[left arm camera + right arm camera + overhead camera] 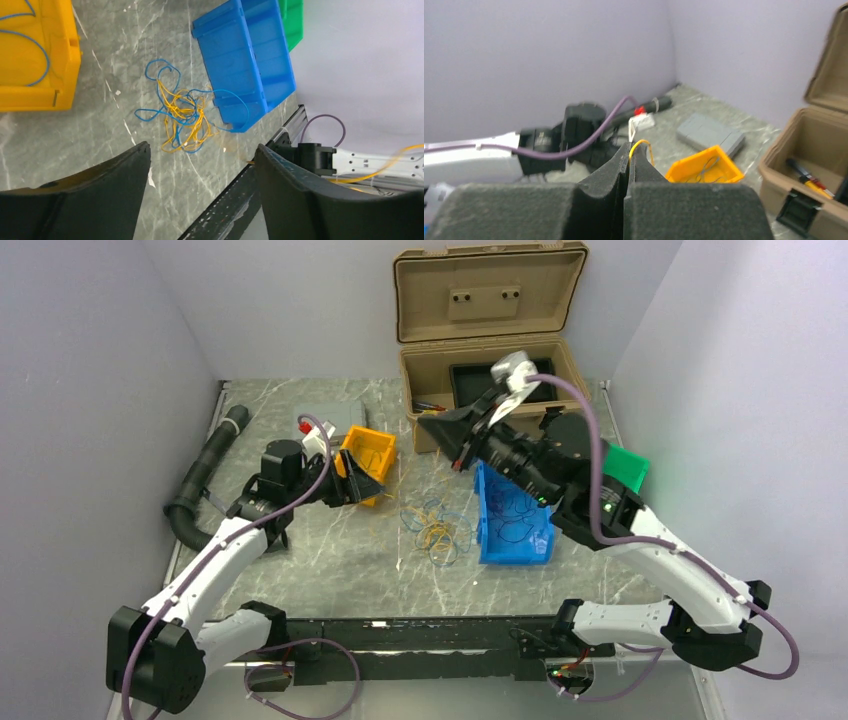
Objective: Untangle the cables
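There is one each of yellow bin point(385, 440), blue bin point(515, 553), green bin point(628, 468), tan case point(490, 295), black hose point(205, 470), grey box point(348, 417) and cable tangle point(437, 525).

White-and-black arms point(205, 575) carry purple cables point(598, 480) and black, foam-padded fingers point(684, 210).

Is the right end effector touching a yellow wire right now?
Touching. The right wrist view shows the right end effector shut, with a yellow wire looping out from its closed tip.
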`<action>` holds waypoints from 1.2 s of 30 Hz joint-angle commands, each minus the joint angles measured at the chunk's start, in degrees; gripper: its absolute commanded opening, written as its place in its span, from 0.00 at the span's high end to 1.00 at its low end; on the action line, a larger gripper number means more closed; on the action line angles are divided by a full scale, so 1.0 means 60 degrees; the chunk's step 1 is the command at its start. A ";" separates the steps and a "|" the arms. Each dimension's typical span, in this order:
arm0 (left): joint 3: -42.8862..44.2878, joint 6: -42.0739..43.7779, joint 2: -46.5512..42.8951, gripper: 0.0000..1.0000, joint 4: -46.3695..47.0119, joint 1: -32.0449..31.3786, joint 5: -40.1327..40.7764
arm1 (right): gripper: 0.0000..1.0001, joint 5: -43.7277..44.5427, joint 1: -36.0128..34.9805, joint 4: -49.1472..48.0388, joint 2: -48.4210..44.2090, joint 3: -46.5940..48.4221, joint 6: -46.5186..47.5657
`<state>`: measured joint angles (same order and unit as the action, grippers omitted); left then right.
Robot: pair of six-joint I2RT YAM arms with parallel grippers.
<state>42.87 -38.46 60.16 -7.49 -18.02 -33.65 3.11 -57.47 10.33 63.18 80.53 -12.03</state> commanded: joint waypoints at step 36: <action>0.1452 0.2952 -0.2028 0.10 -0.3325 -0.0102 0.0264 | 1.00 0.4334 0.9237 0.7333 -0.0581 0.0517 -0.2551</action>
<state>49.98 -22.63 49.80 -27.79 -18.48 -28.88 29.34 -5.50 54.39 59.99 85.56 -26.61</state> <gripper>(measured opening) 0.903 0.007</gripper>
